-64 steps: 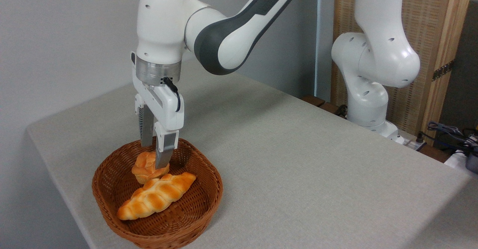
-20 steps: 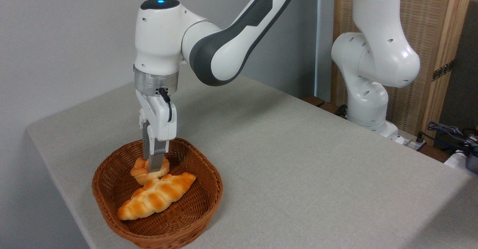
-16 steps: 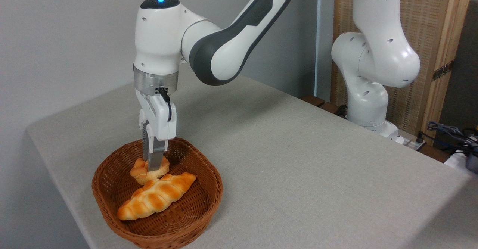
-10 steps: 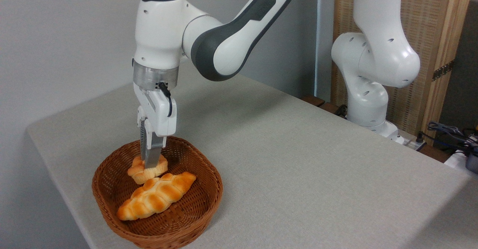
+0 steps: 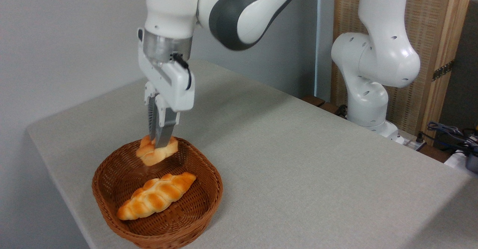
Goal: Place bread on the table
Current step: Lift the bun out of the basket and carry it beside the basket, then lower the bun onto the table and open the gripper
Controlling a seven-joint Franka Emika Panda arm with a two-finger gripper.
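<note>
Golden-orange and knotted, the small round bun (image 5: 156, 152) is up and off the weave now, and that is the big change for us: half a second back it was sitting low in the brown wicker basket (image 5: 112, 200) against the long braided golden loaf (image 5: 157, 195), and now it hangs at about the level of the basket's far rim, pinched by the end effector (image 5: 160, 144). We can see the two grey fingers drawn close together on the bun, squeezing its top so the soft sides bulge out either side of them. The white arm has risen with it and shifted a little to the right in the camera view. The loaf lies alone in the basket, untouched and unmoved. So we judge the pick as made and the lift as under way; the bun is in the air but not yet past the basket, and the light grey-beige cloth-covered surface (image 5: 298, 159) lies open to the right and behind. What is left, as we read it, is to carry the bun sideways over the rim, lower it onto the cloth and let go. The grip looks narrow and high on a squashy thing, so a slip or a swing on the way across is our worry.
</note>
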